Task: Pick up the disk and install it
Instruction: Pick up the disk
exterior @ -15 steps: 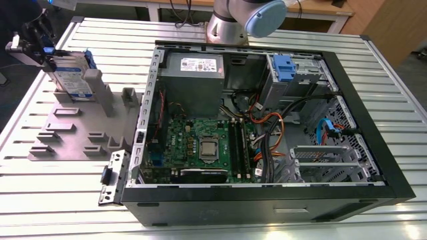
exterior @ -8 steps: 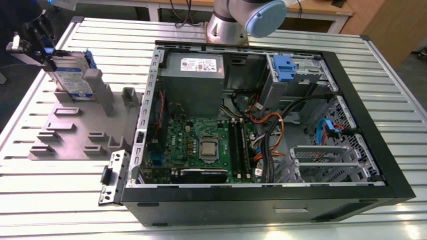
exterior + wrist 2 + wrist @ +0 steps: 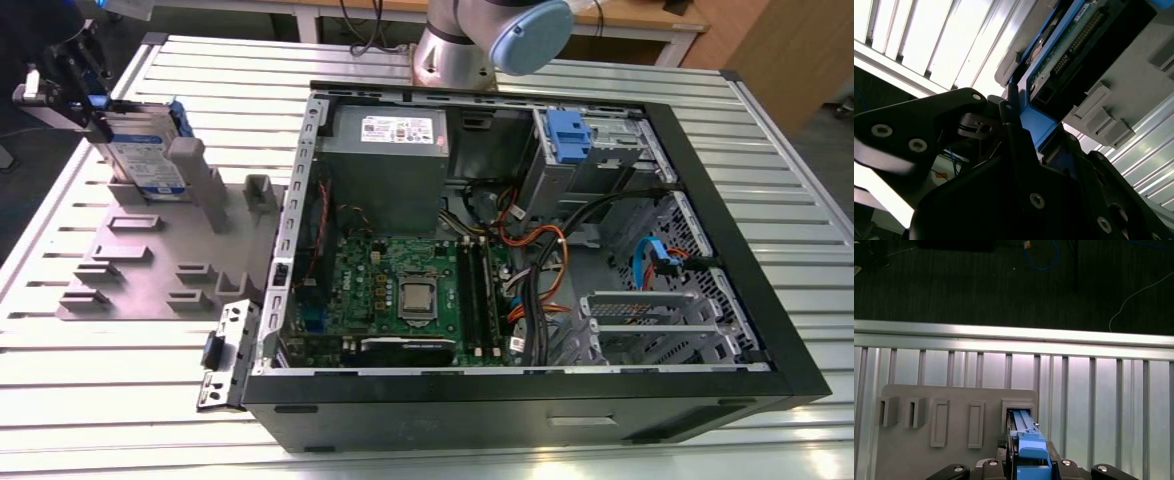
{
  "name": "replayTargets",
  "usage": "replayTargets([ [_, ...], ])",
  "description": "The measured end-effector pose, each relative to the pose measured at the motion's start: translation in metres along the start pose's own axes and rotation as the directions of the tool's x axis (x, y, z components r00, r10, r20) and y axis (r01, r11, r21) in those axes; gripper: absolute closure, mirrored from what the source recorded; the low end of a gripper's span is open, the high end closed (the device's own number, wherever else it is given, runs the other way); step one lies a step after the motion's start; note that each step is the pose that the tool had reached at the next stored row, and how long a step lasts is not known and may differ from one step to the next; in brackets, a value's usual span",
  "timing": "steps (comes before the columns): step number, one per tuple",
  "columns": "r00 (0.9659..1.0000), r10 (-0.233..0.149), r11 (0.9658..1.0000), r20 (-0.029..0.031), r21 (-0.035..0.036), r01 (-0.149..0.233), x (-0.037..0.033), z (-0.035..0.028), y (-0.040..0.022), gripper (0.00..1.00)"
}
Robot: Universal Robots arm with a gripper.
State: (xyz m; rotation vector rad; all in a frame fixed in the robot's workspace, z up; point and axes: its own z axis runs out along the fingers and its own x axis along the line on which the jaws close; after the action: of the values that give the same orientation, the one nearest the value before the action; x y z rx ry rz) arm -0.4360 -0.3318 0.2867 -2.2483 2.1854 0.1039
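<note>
At the far left of the exterior view, the disk (image 3: 140, 155), a flat silver-grey hard drive with a white-and-blue label in a blue plastic carrier, stands upright on its edge in a slot of a grey plastic holder plate (image 3: 147, 255). The plate lies on a ribbed silver metal worktop (image 3: 120, 420). The arm's black fingers (image 3: 1009, 114) reach the disk from above. In both wrist views they sit on either side of the blue carrier's upper end, pressed closed against it, and the disk's lower end is seated in the slot. The plate's other upright slots, to the exterior view's right of the disk, hold nothing. Further right is an open black desktop computer case (image 3: 534, 405), lying on its side well apart from the disk. Inside it, a grey box-shaped power supply (image 3: 387, 135) sits at the back and a green motherboard (image 3: 400, 285) sits in front of it. Right of these are a bundle of orange and black cables (image 3: 534, 265) and a blue plastic bracket (image 3: 567, 130) in a metal drive cage. Behind the case, the arm's silver base (image 3: 454, 50) rises from the worktop.
</note>
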Motion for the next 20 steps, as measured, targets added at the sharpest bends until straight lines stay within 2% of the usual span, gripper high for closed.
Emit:
replayTargets([
  [20,1.0,0.0,1.0,-0.0001,-0.0001,0.0,-0.0006,-0.0019,0.0001,0.63],
])
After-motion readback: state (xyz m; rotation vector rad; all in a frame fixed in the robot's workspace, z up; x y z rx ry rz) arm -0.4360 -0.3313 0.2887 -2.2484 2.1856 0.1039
